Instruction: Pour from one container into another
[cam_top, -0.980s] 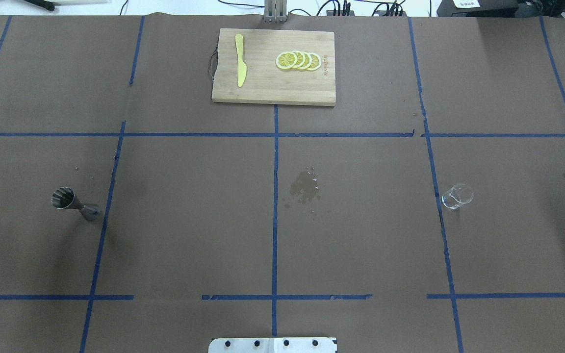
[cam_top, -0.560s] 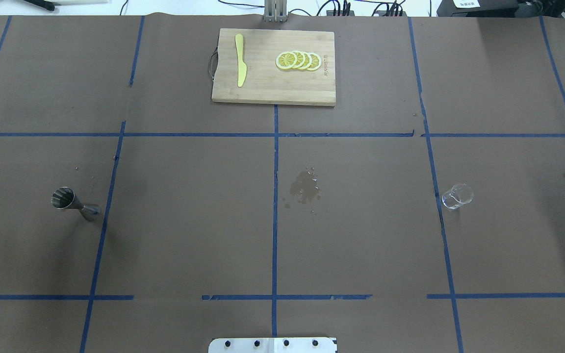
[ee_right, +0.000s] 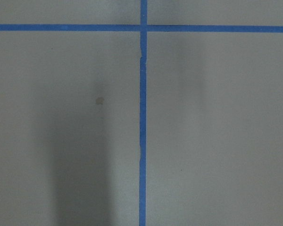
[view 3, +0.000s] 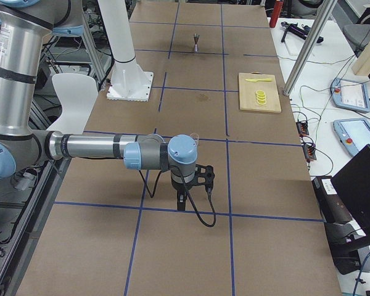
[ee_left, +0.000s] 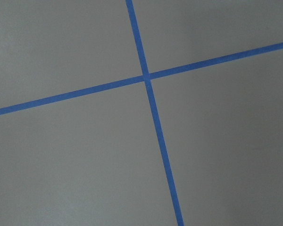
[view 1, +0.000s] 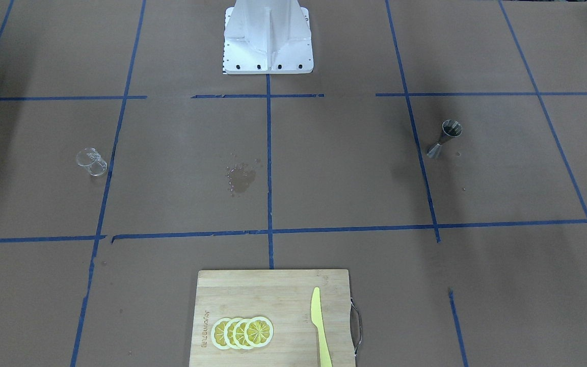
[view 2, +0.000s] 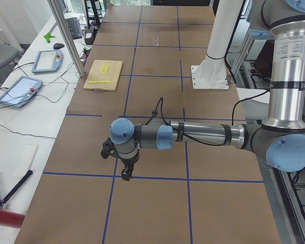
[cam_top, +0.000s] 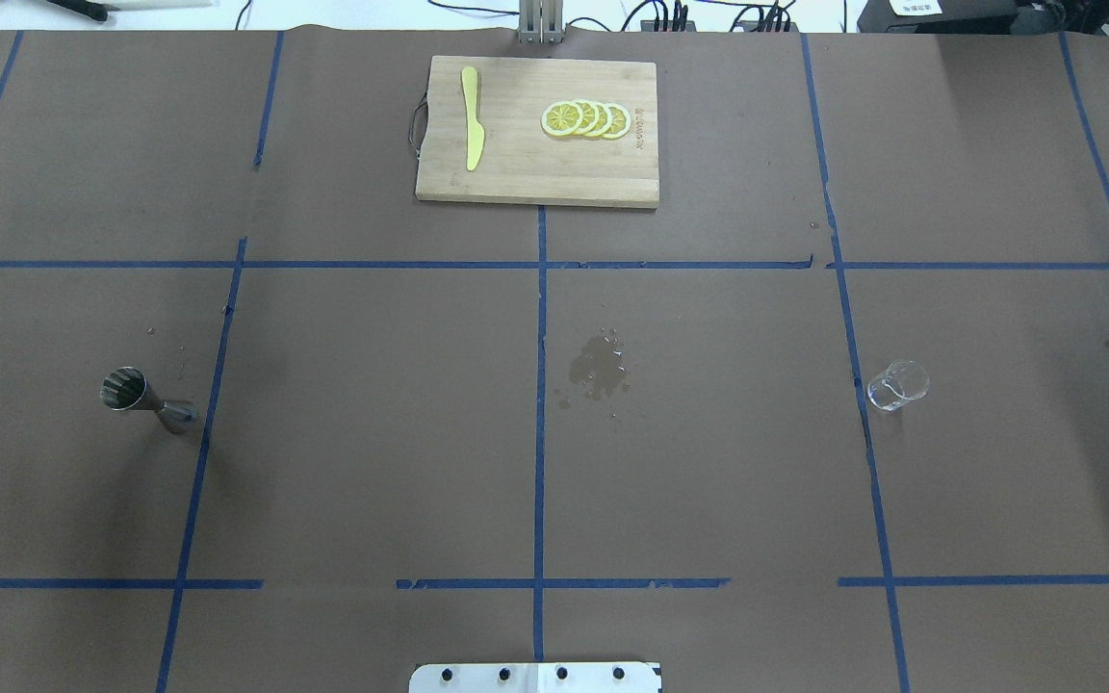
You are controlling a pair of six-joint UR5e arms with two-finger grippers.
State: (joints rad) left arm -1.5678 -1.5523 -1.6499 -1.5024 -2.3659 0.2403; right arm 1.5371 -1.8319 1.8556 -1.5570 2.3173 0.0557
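Observation:
A steel jigger (cam_top: 136,397) stands on the table's left side; it also shows in the front-facing view as the jigger (view 1: 444,137). A small clear glass beaker (cam_top: 897,385) stands on the right side, also in view as the beaker (view 1: 91,162). Neither arm shows in the overhead or front-facing views. My left gripper (view 2: 126,173) hangs over the table's left end, far from the jigger. My right gripper (view 3: 194,200) hangs over the right end, well away from the beaker (view 3: 195,138). I cannot tell whether either is open or shut. Both wrist views show only blue tape lines.
A wet spill (cam_top: 598,371) marks the brown paper at the table's middle. At the far edge lies a wooden cutting board (cam_top: 516,173) with lemon slices (cam_top: 585,118) and a yellow knife (cam_top: 472,117). The robot's base plate (cam_top: 535,677) is at the near edge.

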